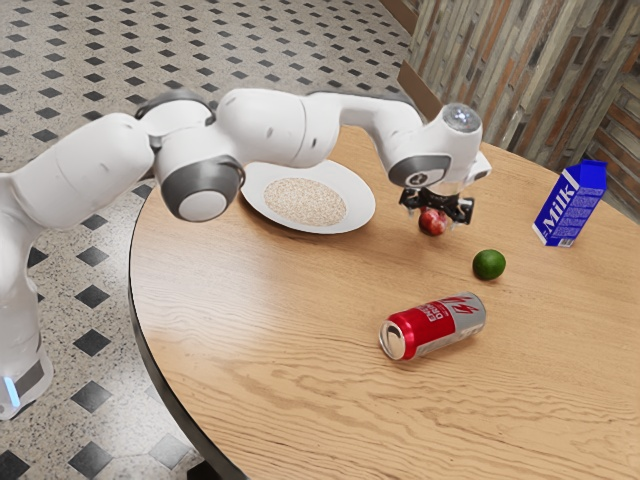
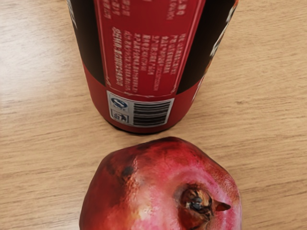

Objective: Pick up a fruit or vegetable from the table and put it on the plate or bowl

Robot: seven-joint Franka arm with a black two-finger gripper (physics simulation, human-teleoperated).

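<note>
Pomegranate (image 1: pixel 432 222) sits right of centre in the upper half of the exterior view, on the round wooden table (image 1: pixel 300 340), directly under the black gripper (image 1: pixel 437 214). Gripper is spread wide: its fingers (image 1: pixel 463 210) hang down either side of the fruit w/ a gap showing btwn fruit and finger on the exterior view's right, so nothing is clamped. Whether the fruit's underside touches the wood is hard to tell at this angle, but it looks to be resting there.

White arm (image 1: pixel 280 125) comes in from the exterior view's left, elbow high, wrist bent down over the fruit.

White plate (image 1: pixel 362 200) lies upper centre, just beside the pomegranate toward the exterior view's left, apart from it; a beige grainy patch (image 1: pixel 305 201) covers its middle. Lime (image 1: pixel 489 264) is near the pomegranate, lower and toward the exterior view's right, not touching. Red soda can (image 1: pixel 432 326) lies on its side below centre-right, open end facing the exterior view's left. Blue milk carton (image 1: pixel 570 204) stands upright at the far right edge, well apart from the rest.

Wrist view: pomegranate (image 2: pixel 158 191) looms large right beneath the hand, red mottled skin, dark calyx (image 2: pixel 196 203) pointing up toward the camera. Beyond it is the can (image 2: pixel 144 62), red label w/ small print and a barcode (image 2: pixel 151 113) on the end nearest the fruit; a strip of bare table (image 2: pixel 38 143) shows btwn can and fruit, so they're apart.
</note>
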